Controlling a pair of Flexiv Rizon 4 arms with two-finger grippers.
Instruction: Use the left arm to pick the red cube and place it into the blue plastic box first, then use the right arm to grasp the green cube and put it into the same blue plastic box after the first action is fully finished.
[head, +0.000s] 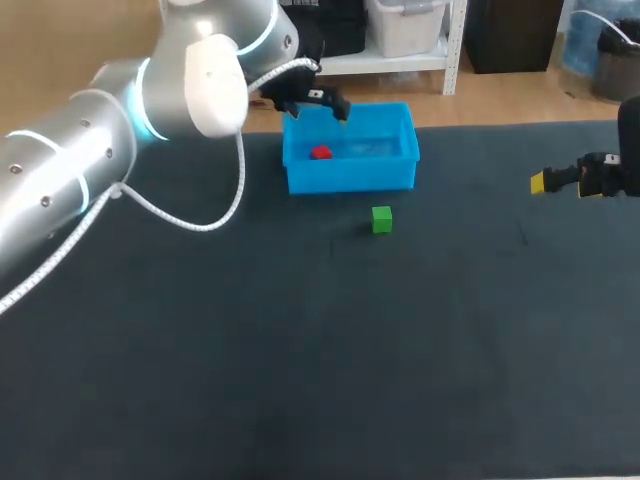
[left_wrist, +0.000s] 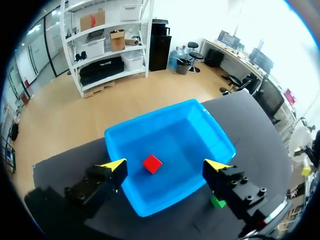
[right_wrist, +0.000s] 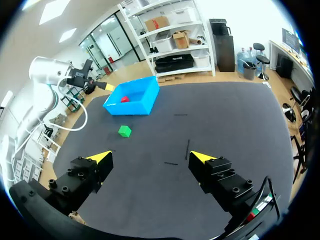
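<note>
From the upper left of the frame the left arm (head: 100, 140) reaches to the back of the tabletop (head: 300, 350). The left gripper (head: 316, 104) hangs over the blue plastic box (head: 350, 178), upper middle, its fingers wide apart and holding nothing. The red cube (head: 321, 153) lies on the box floor toward its left side, so the first placing looks done.

What is left of this step, I'd say, is getting out cleanly. The gripper should rise straight up before swinging away, so neither finger catches a wall and drags the box.

The green cube (head: 381, 219) sits on the tabletop just in front of the box, apart from it. At the far right the right gripper (right_wrist: 151, 158) is also spread open and empty, well away. It should wait until the left arm is clear, then come down over the cube from above.
</note>
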